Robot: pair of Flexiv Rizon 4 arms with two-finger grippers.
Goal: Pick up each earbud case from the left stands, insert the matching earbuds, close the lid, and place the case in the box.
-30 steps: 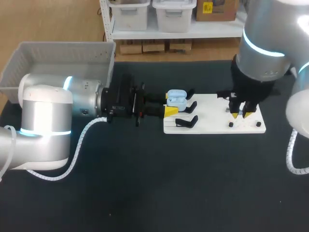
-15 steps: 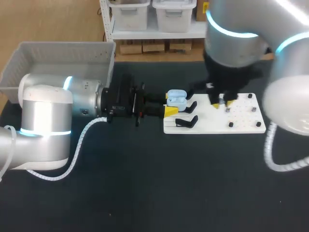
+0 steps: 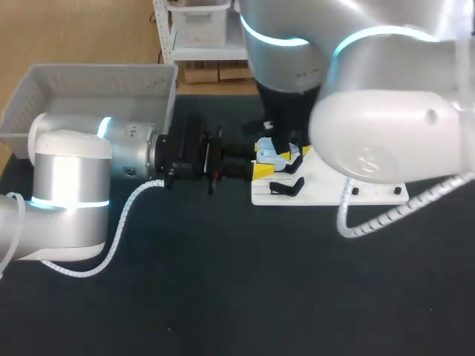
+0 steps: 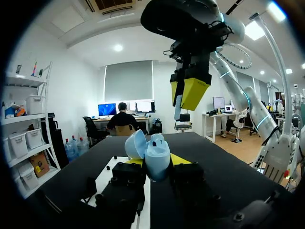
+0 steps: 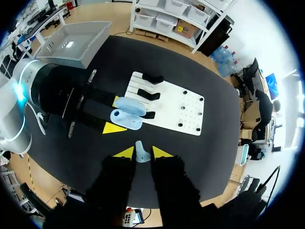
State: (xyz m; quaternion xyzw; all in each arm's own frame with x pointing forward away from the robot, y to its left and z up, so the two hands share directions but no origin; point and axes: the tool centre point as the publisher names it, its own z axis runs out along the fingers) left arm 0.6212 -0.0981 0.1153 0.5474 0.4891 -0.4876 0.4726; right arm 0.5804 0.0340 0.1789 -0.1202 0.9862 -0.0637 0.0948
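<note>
Pale-blue earbud [image 5: 141, 151] clamped in your right fingers [image 5: 125, 153], above the open light-blue case [image 5: 126, 114] your left fingers [image 4: 180, 160] grip; insertion likely needs a straight, aligned descent.

Case [image 5: 125, 113] sat in my left gripper [image 4: 157, 164]; my right gripper [image 5: 142, 153], earbud [image 5: 140, 151] between fingers, was above it. Stand board [image 3: 375, 194] lay right, bin [image 3: 52, 100] behind left.

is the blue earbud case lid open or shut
Open: the case in the left gripper has its lid swung back, leaving the inside exposed.
</note>
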